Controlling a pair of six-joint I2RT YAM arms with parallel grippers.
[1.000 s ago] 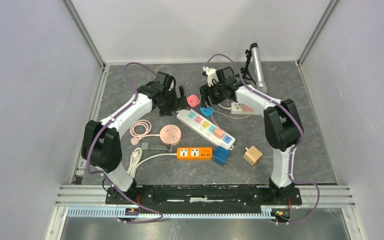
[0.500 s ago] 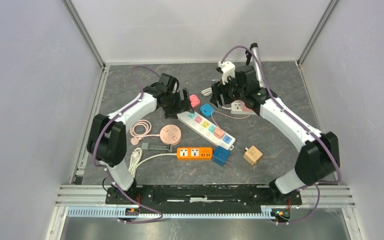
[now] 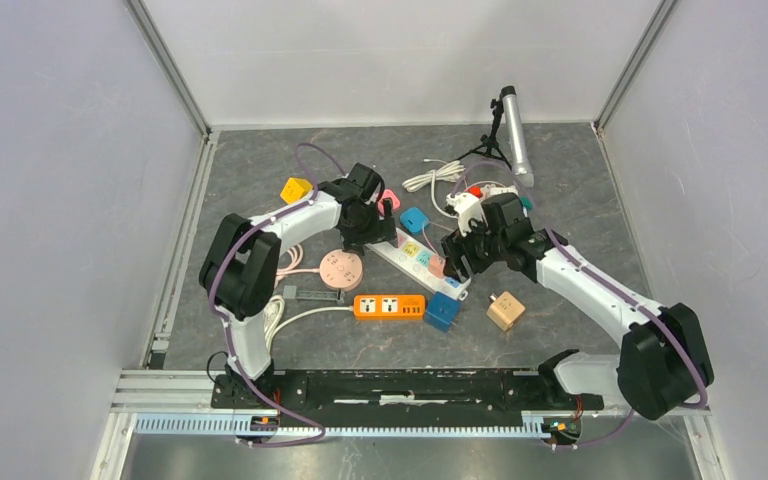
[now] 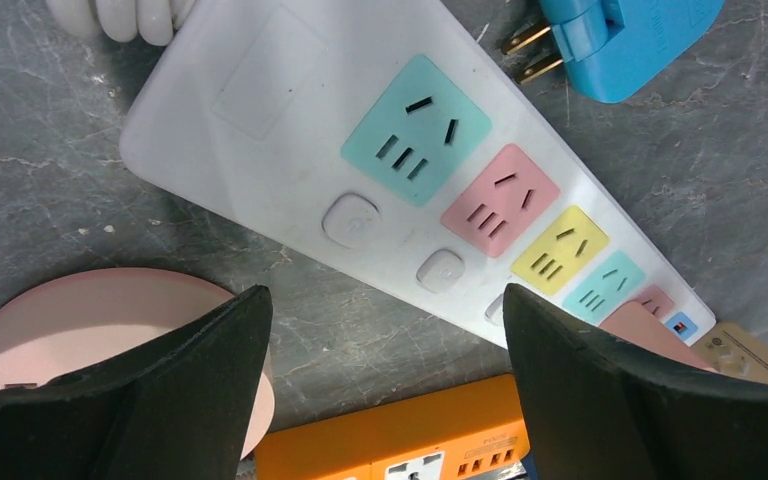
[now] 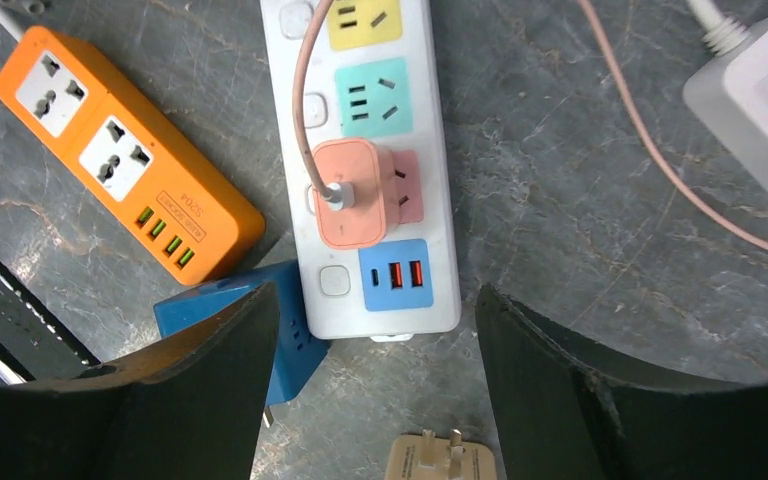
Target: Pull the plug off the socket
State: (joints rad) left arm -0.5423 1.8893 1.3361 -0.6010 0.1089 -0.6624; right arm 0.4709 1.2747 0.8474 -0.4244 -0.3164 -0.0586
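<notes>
A white power strip with coloured sockets lies slantwise mid-table. A pink plug with a pink cord sits in the strip's pink socket, near its USB end. My right gripper is open, hovering above that end, just short of the plug, touching nothing. In the top view it leaves most of the plug visible. My left gripper is open above the strip's far end. In its own view the jaws straddle bare table beside the strip; the plug peeks past the right finger.
An orange strip, a blue adaptor and a tan adaptor lie near the strip's near end. A round pink socket lies left. A loose blue plug, pink plug, yellow cube, white cable and tripod lie behind.
My right arm swung from the back of the table toward me and now hangs over the strip's near end. My left gripper moved right, over the strip's far end.
</notes>
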